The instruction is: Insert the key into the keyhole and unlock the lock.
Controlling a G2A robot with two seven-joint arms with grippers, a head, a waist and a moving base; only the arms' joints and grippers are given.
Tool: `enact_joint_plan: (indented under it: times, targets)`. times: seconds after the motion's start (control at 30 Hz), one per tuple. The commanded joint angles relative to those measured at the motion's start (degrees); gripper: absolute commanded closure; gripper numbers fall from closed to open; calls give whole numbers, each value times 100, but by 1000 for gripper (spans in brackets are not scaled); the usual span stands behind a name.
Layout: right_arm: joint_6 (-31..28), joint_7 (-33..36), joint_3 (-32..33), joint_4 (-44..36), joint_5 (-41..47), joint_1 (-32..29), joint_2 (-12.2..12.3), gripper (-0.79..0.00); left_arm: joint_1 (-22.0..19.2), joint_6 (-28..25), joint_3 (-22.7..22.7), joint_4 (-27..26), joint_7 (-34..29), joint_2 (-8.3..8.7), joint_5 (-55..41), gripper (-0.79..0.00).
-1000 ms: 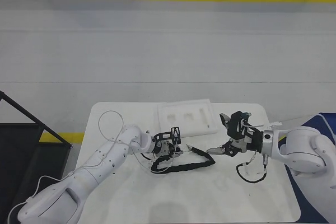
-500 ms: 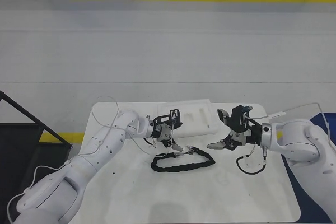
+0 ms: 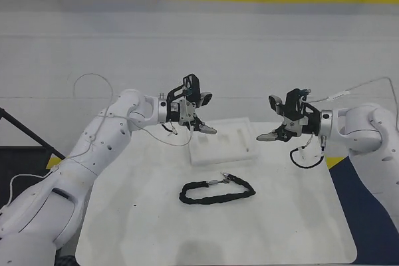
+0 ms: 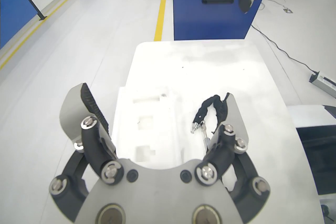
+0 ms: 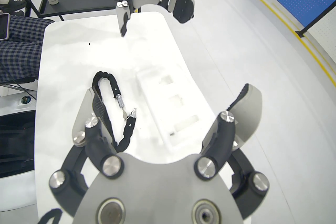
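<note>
A black fabric-covered chain lock (image 3: 216,191) lies curled on the white table (image 3: 153,219), its two metal ends (image 5: 120,102) close together and apart from both grippers. A thin metal piece that looks like the key (image 4: 204,133) lies at those ends. My left gripper (image 3: 208,114) hangs open and empty above the table's back edge, over the left end of the foam tray. My right gripper (image 3: 267,120) hangs open and empty over the tray's right end. The left wrist view has its own gripper (image 4: 157,107) above tray and chain (image 4: 207,107). The right wrist view has its own gripper (image 5: 170,101) likewise.
A white foam tray (image 3: 253,147) with three recesses sits at the table's back edge. A black rack (image 3: 13,166) stands to the left and a blue cart (image 4: 215,12) to the right. A seated person's checked trousers (image 5: 18,46) are beside the table.
The left gripper rose from the chain's ends, and both grippers drew back toward the far edge, apart from each other. The chain stays on the table, released.
</note>
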Motion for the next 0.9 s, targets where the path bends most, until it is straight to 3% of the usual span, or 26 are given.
enact_joint_plan:
  times: [0.0, 0.17, 0.43, 0.87]
  targets:
    - [1, 32, -91, 233, 159, 307, -5, -785, -209, 0, 17, 62, -81, 122, -321, -785]
    - [1, 81, -303, 580, 427, 811, 20, -785, -539, 0, 33, 86, -267, 438, -982, -785]
    - [1, 77, -652, 644, 866, 1186, 112, -785, -698, 0, 130, -239, -511, 887, -1720, -785]
    - [1, 77, -652, 644, 865, 1186, 112, -785, -698, 0, 130, -239, -511, 887, -1720, -785]
